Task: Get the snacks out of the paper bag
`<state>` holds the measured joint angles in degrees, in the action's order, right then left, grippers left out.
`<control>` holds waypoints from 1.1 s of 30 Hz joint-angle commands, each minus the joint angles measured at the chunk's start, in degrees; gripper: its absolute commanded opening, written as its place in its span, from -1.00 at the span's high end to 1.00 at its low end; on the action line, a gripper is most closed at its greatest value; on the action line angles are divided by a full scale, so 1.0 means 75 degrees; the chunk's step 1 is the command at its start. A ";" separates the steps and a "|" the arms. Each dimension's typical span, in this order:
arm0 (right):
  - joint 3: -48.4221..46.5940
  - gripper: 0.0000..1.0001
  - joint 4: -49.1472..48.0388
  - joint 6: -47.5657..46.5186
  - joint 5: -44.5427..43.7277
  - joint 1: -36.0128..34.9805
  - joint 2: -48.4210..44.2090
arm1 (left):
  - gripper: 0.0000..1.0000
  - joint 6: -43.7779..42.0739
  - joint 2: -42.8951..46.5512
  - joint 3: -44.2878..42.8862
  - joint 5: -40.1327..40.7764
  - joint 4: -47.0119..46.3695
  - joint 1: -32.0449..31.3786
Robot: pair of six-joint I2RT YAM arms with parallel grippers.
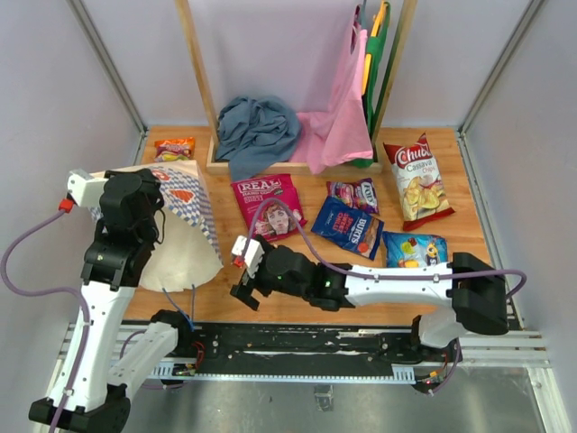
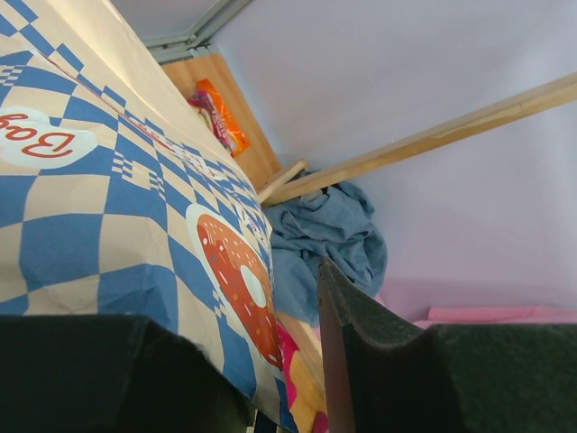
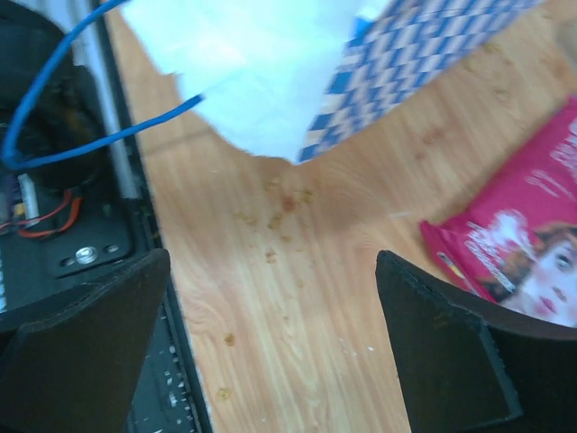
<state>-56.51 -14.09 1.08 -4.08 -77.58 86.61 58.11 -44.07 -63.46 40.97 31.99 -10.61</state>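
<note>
Grey-blue cloth lies beyond the paper bag gripped by left tool; right tool gapes wide.

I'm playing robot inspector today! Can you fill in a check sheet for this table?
Surface: wooden table; small stains below the right gripper.
Job's things: paper bag at left, tilted, its pale inside showing. Six snacks lie out: orange packet, Real bag, purple packet, dark blue bag, light blue bag, Chuds bag.
Clutter: blue cloth, pink bag, green bag.
Grippers: left gripper part open on the paper bag; right gripper open, empty, over bare wood.
Cables: purple cables on both arms; the bag's blue cords reach the rail.
Surroundings: wooden rack, pale walls.
</note>
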 commanded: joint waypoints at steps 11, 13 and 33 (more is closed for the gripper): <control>0.0670 -0.97 -0.2549 -0.9142 -0.0806 -0.2060 0.0890 | 0.34 -0.0735 -0.0889 -0.0775 -0.1349 -0.0028 0.0056; 0.0360 -0.97 -0.2714 -0.9923 -0.1051 -0.2135 0.1452 | 0.31 -0.0989 -0.0982 -0.0813 -0.1562 -0.0094 0.0058; -0.2099 -0.72 -0.3441 -1.1395 -0.1928 -0.1446 0.4322 | 0.30 -0.1704 -0.1049 -0.1080 -0.2112 -0.0031 0.0059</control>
<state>-70.37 -37.50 -84.47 -15.97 -89.65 117.25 46.44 -52.40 -70.63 25.93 33.01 -10.61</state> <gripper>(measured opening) 0.867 0.350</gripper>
